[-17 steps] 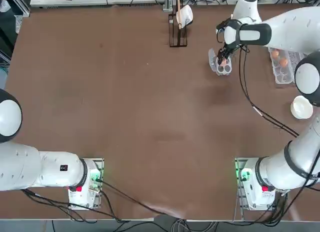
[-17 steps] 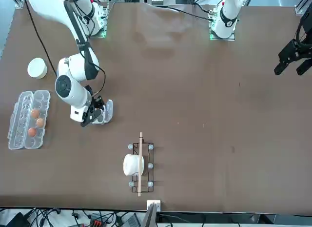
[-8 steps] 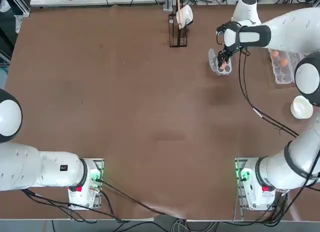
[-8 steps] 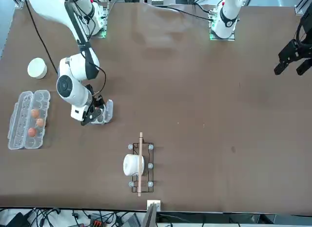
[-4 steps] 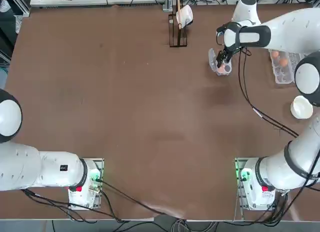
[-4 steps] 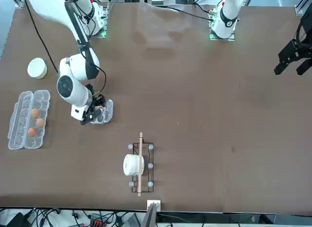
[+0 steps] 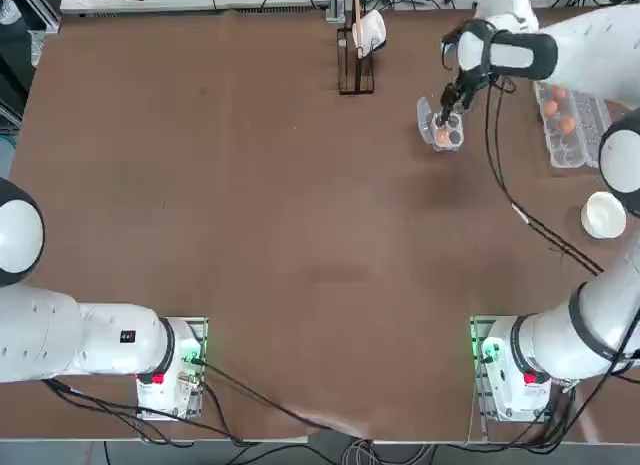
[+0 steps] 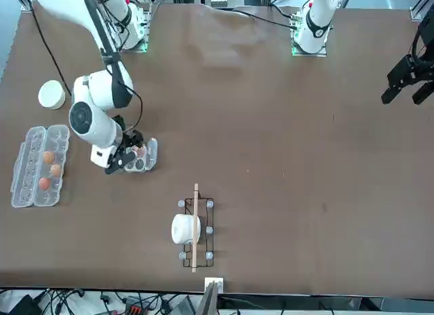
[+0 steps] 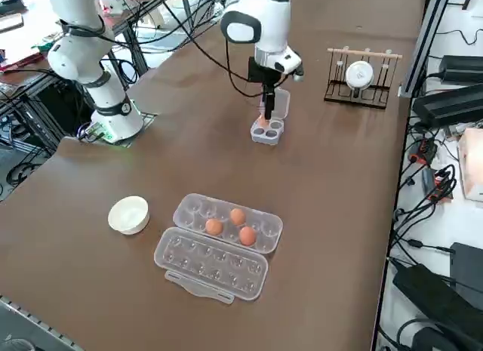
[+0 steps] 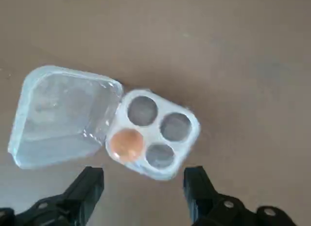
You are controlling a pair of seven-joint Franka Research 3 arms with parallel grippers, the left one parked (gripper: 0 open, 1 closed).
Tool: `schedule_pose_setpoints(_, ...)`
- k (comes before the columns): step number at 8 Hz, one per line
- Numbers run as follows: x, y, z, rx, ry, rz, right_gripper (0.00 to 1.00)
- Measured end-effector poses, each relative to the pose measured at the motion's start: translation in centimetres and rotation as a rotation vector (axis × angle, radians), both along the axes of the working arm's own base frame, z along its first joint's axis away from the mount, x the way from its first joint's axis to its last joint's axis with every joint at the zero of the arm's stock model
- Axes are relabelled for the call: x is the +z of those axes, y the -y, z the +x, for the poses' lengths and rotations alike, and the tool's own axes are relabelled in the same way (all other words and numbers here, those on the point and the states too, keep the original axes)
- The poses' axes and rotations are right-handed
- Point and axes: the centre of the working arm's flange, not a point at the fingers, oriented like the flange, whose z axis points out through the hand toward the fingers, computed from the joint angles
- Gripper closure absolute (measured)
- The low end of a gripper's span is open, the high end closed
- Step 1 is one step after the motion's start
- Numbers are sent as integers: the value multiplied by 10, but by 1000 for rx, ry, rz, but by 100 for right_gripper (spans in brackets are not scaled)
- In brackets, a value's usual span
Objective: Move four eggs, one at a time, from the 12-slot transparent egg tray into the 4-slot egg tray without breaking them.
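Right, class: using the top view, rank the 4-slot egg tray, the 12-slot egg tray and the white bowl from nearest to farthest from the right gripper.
1. 4-slot egg tray: directly under the open right gripper.
2. 12-slot transparent egg tray: off to the right, well in from the table's edge.
3. White bowl: farthest, on the right, nearer the arms' bases.

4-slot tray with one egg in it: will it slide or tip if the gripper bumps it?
The 4-slot egg tray looks like thin plastic, so probably light and easily pushed. One egg fills a corner cup, likely unbalancing it. The open right gripper hangs above, clear.
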Motion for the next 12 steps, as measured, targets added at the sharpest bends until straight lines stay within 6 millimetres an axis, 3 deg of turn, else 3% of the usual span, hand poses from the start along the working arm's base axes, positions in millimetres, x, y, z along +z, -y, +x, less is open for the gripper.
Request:
schedule_pose_setpoints(2,52,59,23,-49,-28,2,0)
schedule_pose_setpoints(4,70,114,36,-33,11,20,0)
schedule_pose_setpoints(7,54,206,33,106,5,59,0)
schedule_pose_setpoints(10,28,286,27,429,54,102,0)
schedule_pose_setpoints(12,4,327,26,643,108,99,0)
